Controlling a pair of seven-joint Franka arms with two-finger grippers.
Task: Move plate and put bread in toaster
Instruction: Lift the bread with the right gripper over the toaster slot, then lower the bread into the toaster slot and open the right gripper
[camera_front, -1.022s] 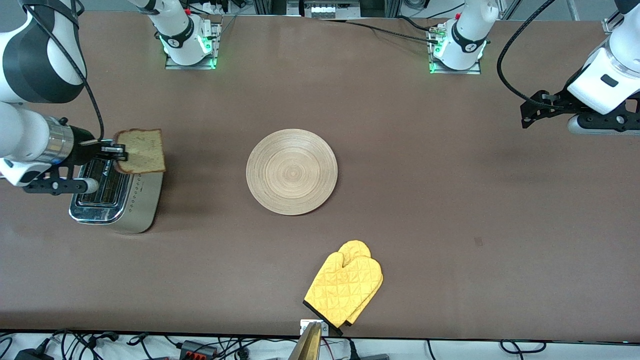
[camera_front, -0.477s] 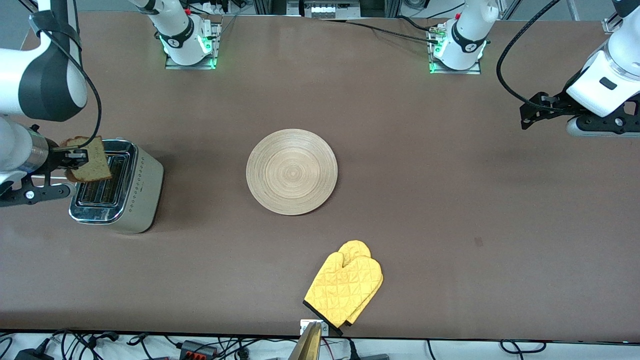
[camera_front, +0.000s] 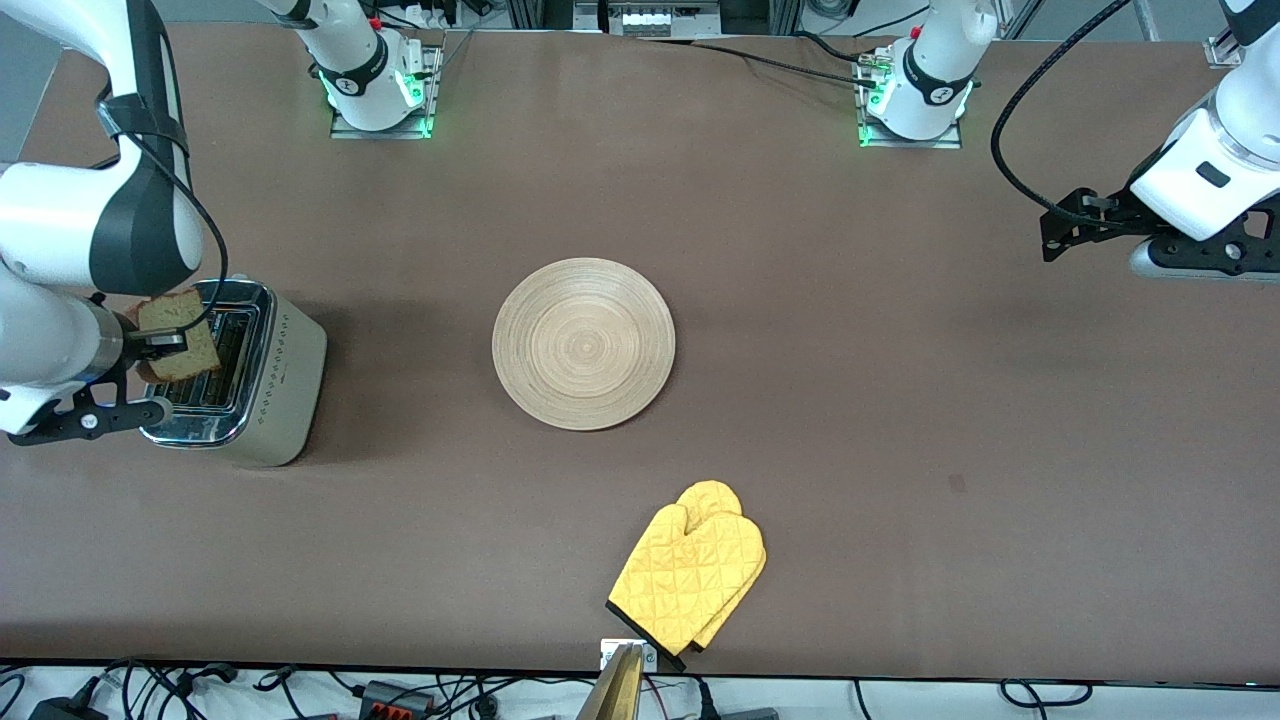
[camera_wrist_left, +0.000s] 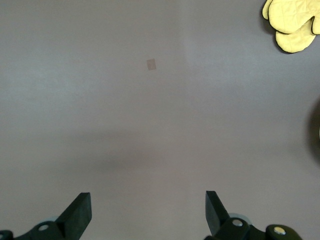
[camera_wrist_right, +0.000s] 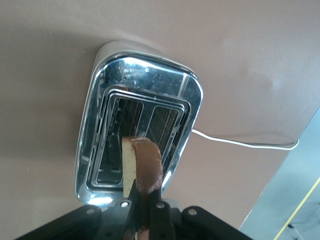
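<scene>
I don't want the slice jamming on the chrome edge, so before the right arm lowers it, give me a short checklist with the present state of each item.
1. Right gripper shut on the bread: ok, pinched at one edge.
2. Bread over the toaster: ok, it hangs above the chrome top.
3. Bread lined up with a slot: cannot tell; in the right wrist view the slice sits roughly over the strip between the two slots.
4. Slots free: ok, both look empty.
5. Plate out of the way: ok, it lies mid-table, apart from the toaster.
6. Left gripper clear: ok, open, waiting over bare table at the left arm's end.
</scene>
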